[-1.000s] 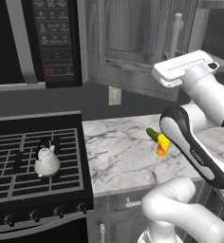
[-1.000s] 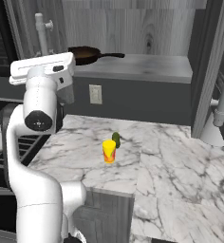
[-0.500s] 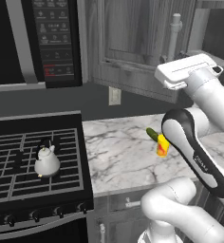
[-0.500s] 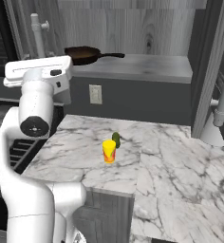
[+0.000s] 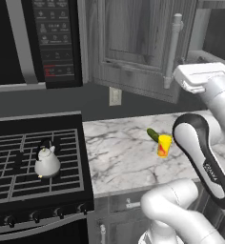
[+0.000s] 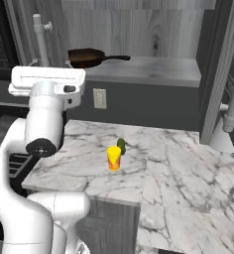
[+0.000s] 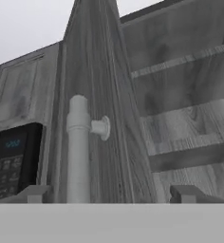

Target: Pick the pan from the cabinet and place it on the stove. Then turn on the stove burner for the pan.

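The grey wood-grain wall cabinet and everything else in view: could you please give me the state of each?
Grey wood-grain wall cabinet: door open, shelf exposed.
Round dark-brown pan: on the cabinet shelf, not grasped.
Black gas stove: no flame visible.
Small white kettle: upright on the grate.
Two-finger gripper: open, holding nothing, facing the door's bar handle.

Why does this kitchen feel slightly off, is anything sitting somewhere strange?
Nothing is spilled or broken. Two oddities: the round dark-brown pan sits on the open shelf of the grey wood-grain cabinet, its handle pointing sideways, and a small white kettle stands on the black stove grates between burners rather than centred on one.
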Controlling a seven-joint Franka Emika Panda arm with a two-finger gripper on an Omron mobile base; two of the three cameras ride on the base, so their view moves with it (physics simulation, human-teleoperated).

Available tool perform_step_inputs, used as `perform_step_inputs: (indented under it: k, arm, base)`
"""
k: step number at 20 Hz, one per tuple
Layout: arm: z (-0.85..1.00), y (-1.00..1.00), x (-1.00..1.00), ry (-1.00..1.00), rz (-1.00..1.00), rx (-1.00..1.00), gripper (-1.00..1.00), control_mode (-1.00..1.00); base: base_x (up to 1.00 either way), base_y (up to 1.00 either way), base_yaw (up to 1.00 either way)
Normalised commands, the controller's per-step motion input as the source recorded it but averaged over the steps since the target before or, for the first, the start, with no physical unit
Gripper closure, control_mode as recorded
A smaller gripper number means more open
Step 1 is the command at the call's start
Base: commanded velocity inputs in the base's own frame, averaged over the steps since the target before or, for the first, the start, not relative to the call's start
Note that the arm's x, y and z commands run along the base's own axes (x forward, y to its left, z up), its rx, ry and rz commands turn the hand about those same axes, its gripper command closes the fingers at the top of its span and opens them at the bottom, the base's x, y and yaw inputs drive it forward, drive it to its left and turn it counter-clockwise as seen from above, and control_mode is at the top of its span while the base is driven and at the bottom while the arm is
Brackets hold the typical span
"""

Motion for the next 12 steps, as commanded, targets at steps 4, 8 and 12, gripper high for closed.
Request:
perform_step_inputs:
  k: [4,8,12]
  arm:
    - [0.0,-0.88,-0.72,-0.02,0.0,0.31,-1.0,-1.0]
    - [0.0,-0.97,-0.53,-0.01,0.04,0.38,-1.0,-1.0]
    - [0.0,-0.89,-0.16,0.04,0.11,0.41,-1.0,-1.0]
  base:
    - [0.0,0.0,0.0]
    - [0.0,0.0,0.0]
    - [0.0,0.0,0.0]
